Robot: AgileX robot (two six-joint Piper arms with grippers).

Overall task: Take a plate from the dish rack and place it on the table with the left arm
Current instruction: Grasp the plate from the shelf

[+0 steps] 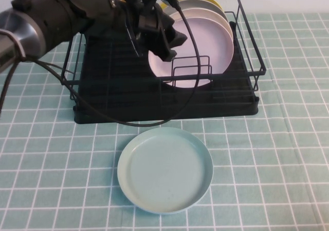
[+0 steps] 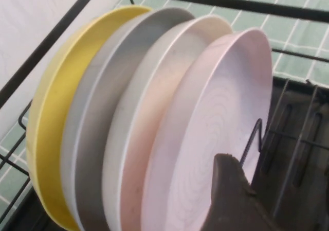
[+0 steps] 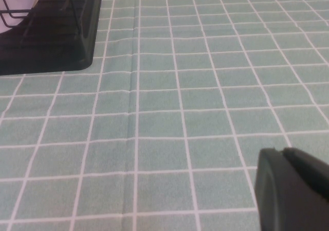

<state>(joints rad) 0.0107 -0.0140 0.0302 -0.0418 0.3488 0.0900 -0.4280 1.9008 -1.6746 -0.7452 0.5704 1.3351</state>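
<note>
The pale pink-lilac plate (image 1: 205, 46) stands on edge at the front of a row of plates in the black wire dish rack (image 1: 128, 97), and shares the left wrist view (image 2: 221, 112) with three other plates. My left gripper (image 1: 167, 40) hangs over the rack, right at the plate's near-left rim, and looks open. One of its fingers (image 2: 231, 190) lies in front of the plate's face; the other is out of that view. My right gripper (image 3: 282, 151) is out of the high view, shut and empty, low over the mint-green table (image 3: 180, 87).
Behind the pink plate stand a pale beige plate (image 2: 149, 112), a grey plate (image 2: 97, 112) and a yellow plate (image 2: 56, 112). A light blue-green plate (image 1: 165, 169) lies flat on the table (image 1: 288, 138) in front of the rack. Upright wire dividers (image 1: 190, 69) stand before the pink plate.
</note>
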